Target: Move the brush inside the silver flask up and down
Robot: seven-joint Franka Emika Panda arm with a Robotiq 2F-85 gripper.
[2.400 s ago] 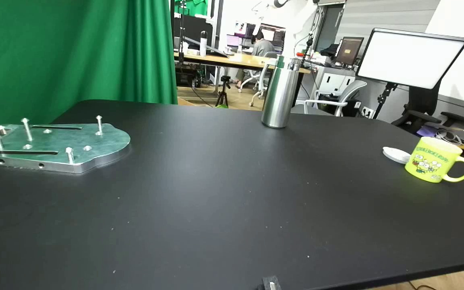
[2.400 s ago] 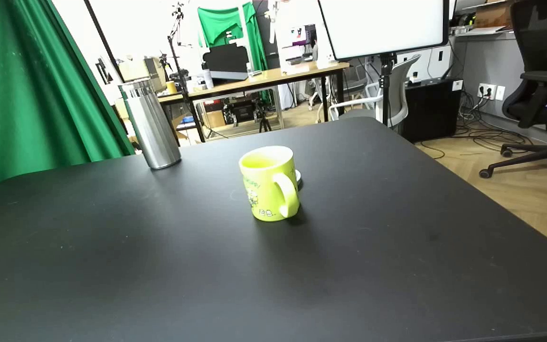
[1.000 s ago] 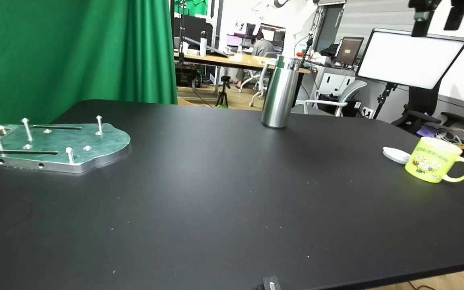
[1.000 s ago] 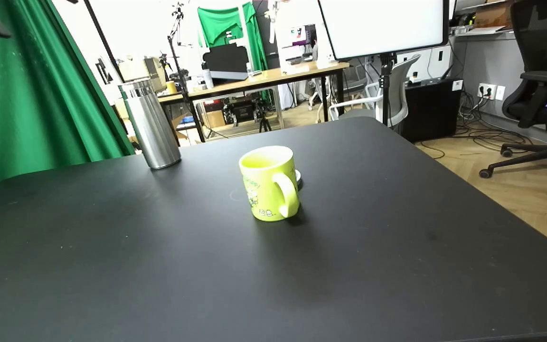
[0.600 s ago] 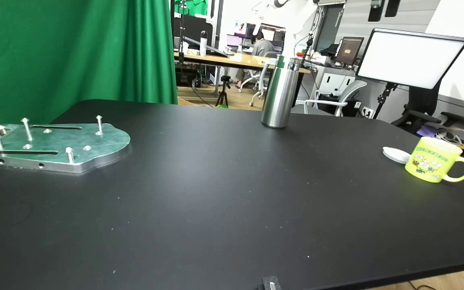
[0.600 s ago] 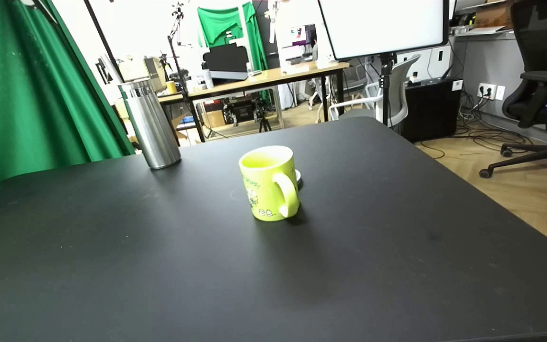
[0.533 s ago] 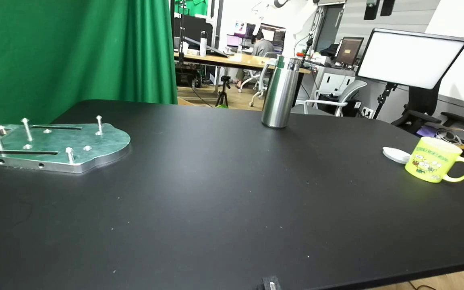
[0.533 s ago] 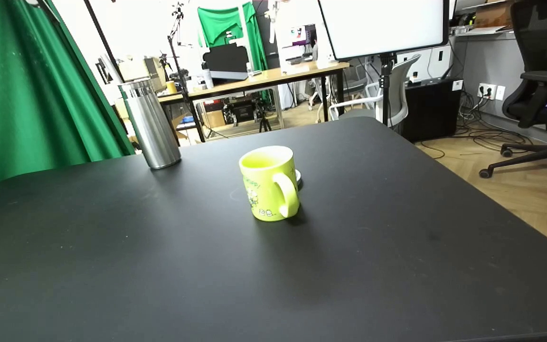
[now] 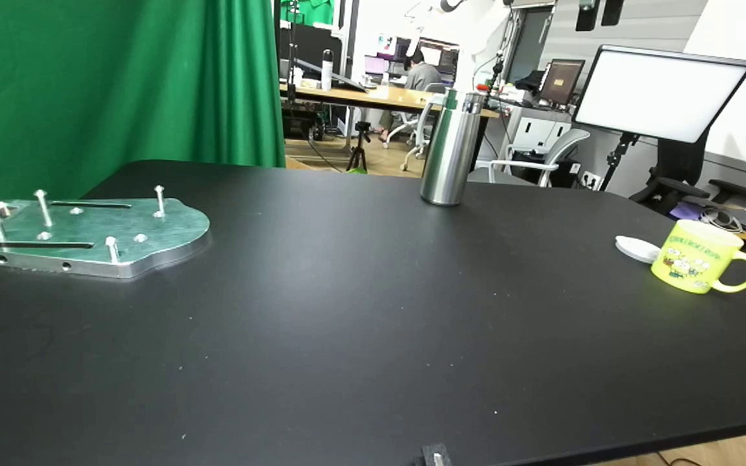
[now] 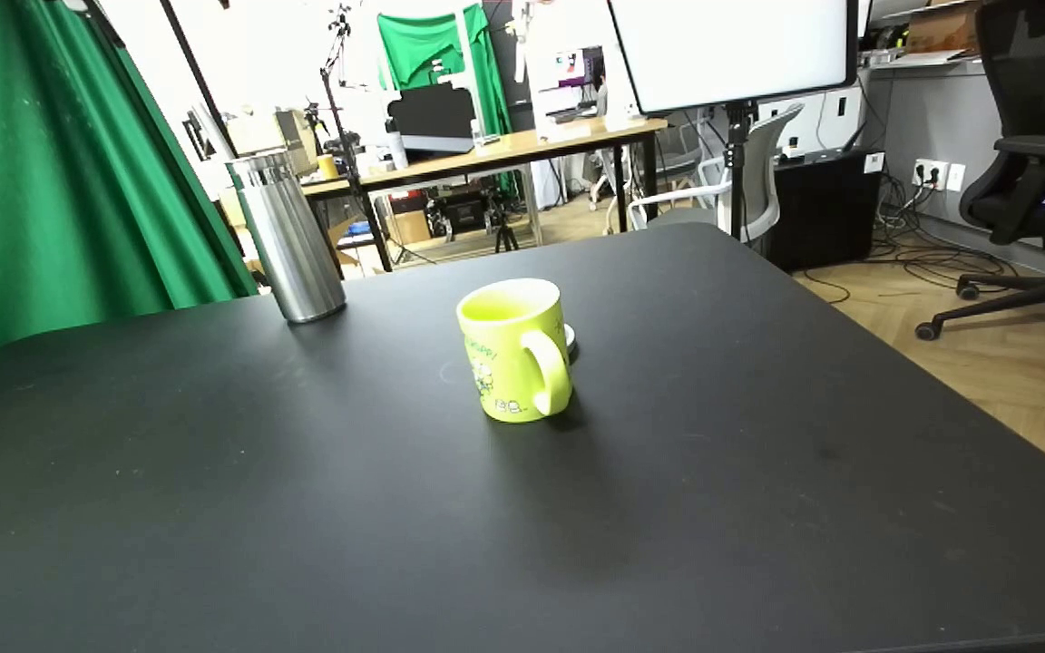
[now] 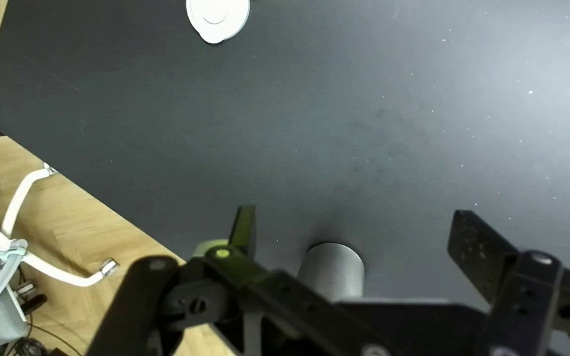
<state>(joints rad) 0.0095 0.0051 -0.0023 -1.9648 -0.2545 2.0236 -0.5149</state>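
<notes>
Likely the brush point(image 10: 214, 132) is what shows, thin and pale, at the rim of the silver flask point(image 10: 293, 245) in an exterior view; it merges with the background, so this is not certain. It should be light and stiff, best pinched high on its handle. The flask stands upright near the far edge of the tabletop point(image 9: 321, 310); its smooth metal would be slippery, and it could tip if the brush drags. Its inside is hidden. Above the tabletop hangs the gripper point(image 11: 356, 225), fingers spread wide, holding nothing. Near the right edge in an exterior view sits a yellow-green mug point(image 9: 697, 257), its bottom hidden, a white lid point(image 9: 635, 249) just beside it.
</notes>
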